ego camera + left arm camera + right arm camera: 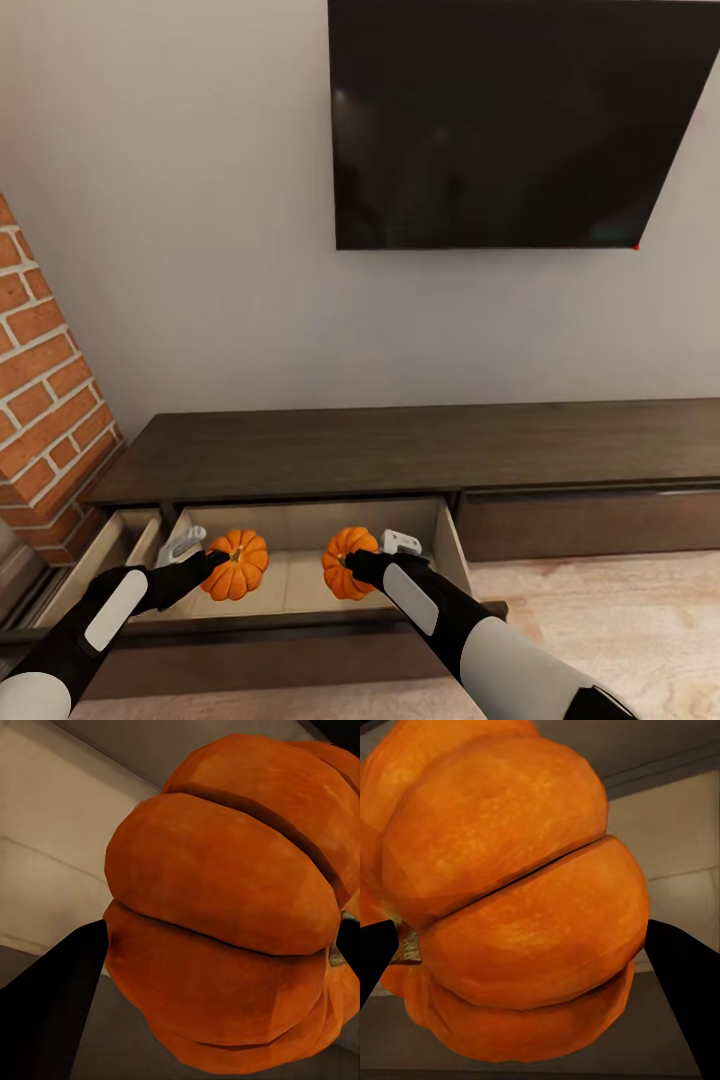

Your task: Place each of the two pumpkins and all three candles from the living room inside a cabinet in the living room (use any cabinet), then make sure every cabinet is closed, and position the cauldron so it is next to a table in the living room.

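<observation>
Head view: two pumpkins (236,565) (346,562) roughly upright, stems facing up, each clamped in jaws.

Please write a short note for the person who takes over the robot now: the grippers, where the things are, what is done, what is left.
Left gripper: shut on one small bright-orange ribbed pumpkin, over the open drawer.
Right gripper: shut on the other orange ribbed pumpkin, over the same drawer.
The long low dark-brown wood cabinet has its wide pale-lined drawer pulled out; a second drawer further left is open too.
Done: both pumpkins picked up and brought to the drawer.
Left: release the pumpkins, store three candles, close all drawers, place the cauldron by the table.
</observation>
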Robot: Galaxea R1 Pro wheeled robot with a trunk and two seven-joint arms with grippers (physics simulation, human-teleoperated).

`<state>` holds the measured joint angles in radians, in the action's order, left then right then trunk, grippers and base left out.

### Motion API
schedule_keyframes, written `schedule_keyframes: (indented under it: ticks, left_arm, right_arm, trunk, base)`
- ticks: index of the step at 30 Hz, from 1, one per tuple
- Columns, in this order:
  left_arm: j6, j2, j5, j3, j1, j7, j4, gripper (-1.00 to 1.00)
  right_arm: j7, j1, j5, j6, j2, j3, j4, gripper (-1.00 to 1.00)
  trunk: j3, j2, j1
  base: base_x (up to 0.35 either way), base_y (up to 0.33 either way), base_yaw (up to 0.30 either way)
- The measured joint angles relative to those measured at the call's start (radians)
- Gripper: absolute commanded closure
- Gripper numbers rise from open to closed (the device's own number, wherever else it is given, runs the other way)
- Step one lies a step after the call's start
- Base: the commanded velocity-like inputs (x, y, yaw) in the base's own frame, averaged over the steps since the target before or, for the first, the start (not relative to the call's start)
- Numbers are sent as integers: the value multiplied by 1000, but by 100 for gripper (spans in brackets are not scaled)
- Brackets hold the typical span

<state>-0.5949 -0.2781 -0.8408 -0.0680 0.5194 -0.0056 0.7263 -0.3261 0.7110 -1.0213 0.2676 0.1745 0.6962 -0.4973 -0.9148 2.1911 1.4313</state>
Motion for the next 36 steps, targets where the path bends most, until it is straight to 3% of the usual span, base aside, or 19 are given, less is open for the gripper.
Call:
schedule_keyframes:
  ticks: [11, 36]
  left_arm:
    - [0, 0, -1, 0, 0, 0, 0, 100]
    - [-1, 0, 0, 0, 0, 1, 3, 100]
  right_arm:
    - [0, 0, 0, -2, 0, 0, 0, 100]
    - [-4, 0, 0, -1, 0, 0, 0, 100]
  trunk:
    - [-34, 77, 42]
    - [-34, 77, 42]
  base:
    - [0, 0, 0]
    - [75, 0, 0]
